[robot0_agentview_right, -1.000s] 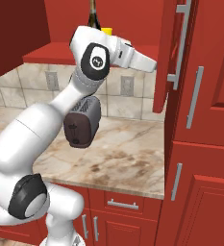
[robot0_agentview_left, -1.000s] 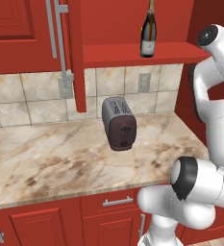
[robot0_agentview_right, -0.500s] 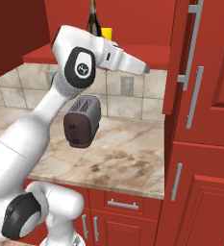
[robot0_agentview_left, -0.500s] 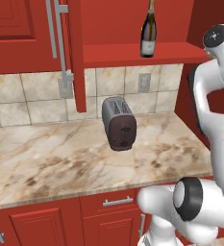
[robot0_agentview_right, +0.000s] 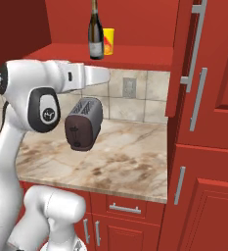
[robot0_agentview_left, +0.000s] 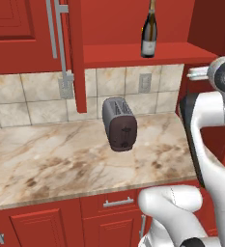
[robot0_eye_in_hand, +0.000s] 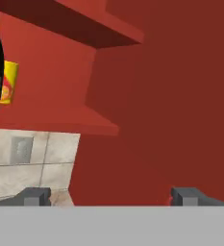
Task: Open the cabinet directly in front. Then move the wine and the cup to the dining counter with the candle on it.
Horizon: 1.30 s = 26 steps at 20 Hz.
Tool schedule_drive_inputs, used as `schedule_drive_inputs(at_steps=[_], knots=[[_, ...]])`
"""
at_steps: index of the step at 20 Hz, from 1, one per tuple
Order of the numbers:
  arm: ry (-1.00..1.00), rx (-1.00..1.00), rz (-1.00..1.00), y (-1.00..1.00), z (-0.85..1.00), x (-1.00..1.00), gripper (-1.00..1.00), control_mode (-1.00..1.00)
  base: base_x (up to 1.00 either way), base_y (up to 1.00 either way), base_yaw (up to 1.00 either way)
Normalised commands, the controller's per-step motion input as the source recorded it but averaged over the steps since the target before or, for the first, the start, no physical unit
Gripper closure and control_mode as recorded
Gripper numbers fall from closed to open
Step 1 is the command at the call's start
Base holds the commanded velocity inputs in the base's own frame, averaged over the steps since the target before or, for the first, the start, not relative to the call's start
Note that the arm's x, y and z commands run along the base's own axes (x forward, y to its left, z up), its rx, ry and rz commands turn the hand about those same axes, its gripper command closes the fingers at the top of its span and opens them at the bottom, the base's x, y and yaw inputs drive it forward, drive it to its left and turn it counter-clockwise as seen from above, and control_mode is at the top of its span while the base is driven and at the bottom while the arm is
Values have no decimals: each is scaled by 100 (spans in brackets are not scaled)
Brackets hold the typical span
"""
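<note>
Cabinet (robot0_agentview_right: 135, 54) doors stand open and the red inner shelf is exposed, with the wine (robot0_agentview_right: 96, 30) standing upright near its front edge and the cup (robot0_agentview_right: 108, 41) just behind and beside it, nearly touching. The gripper (robot0_eye_in_hand: 111, 196) is spread wide with nothing between its fingertips, looking at the cabinet's side wall, bottle and cup off at the edge of the hand view. That bottle looks like the tricky one: tall, glass, probably heavy and top-heavy, smooth and breakable, so I'd judge the straight body at or just below the label the place to clamp, not the slim foiled neck. The cup looks light and rigid, an easy pinch around its wall, but it sits behind the bottle, so the bottle likely goes first. Below, a toaster (robot0_agentview_right: 83, 123) stands on the marbled worktop (robot0_agentview_right: 125, 164), and the open door (robot0_agentview_right: 184, 59) hangs close on the right.
</note>
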Motion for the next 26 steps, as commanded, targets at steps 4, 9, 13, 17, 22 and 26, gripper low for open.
schedule_drive_inputs(at_steps=[4,9,13,17,22,26], knots=[[0,-11,54,100,4,-3,-100,-100,0,0,0],[0,0,50,85,26,0,-100,-100,0,0,0],[4,4,35,36,42,8,-100,-100,0,0,0],[4,9,20,9,24,9,-100,-100,0,0,0],[0,1,-7,1,2,0,-100,-100,0,0,0],[0,10,-24,15,21,4,-100,-100,0,0,0]])
